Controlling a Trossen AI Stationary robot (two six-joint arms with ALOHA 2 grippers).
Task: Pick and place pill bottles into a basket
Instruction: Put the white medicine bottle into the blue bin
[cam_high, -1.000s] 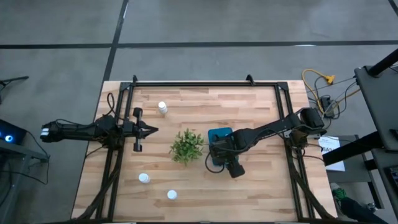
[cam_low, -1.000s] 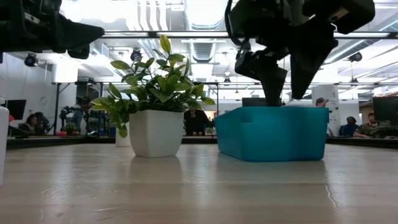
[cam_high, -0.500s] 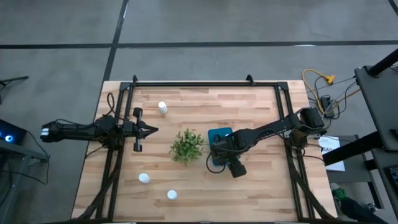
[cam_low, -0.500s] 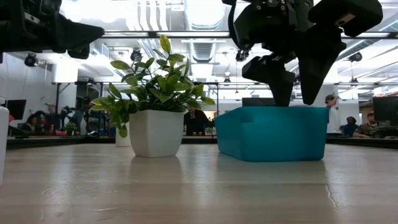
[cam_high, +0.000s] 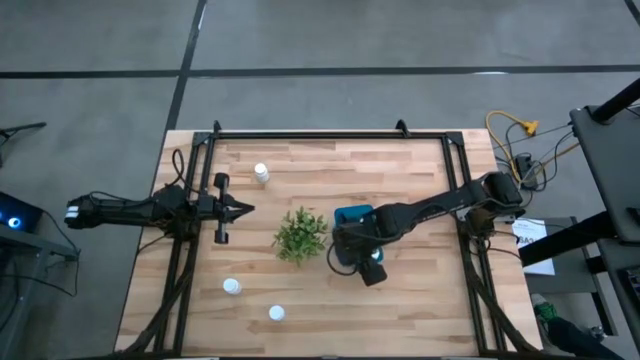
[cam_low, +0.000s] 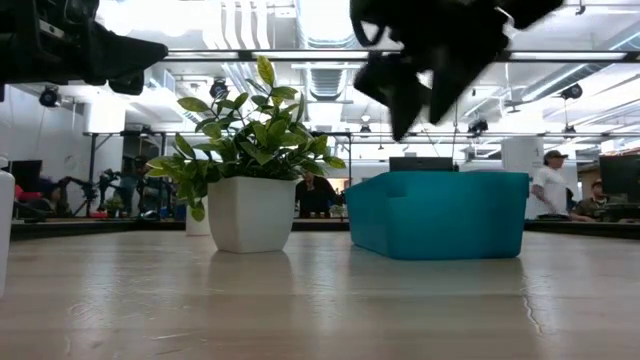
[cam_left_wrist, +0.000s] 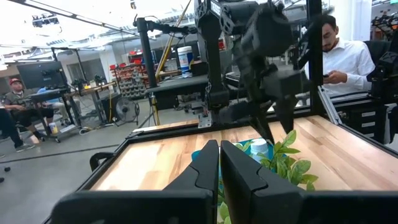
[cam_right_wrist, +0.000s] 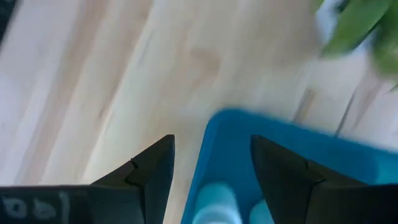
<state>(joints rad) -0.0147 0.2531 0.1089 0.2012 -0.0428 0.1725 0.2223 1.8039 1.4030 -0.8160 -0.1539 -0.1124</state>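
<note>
Pill bottles (cam_right_wrist: 214, 204) inside basket (cam_right_wrist: 261, 140), beneath right jaws (cam_right_wrist: 211, 163) spread apart, empty

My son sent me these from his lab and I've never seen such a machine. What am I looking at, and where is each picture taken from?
It is a robot with two dark arms at a wooden table. One picture looks straight down from above, one looks level across the tabletop, and two come from cameras on the arms' wrists.

On the table stand a potted plant, a teal basket and three small white pill bottles: one far, two near. At least two more bottles already lie in the basket.

The right gripper hangs open above the basket, holding nothing. The left gripper waits shut at the table's left side, empty. People in the background are lab staff, not part of the rig.
</note>
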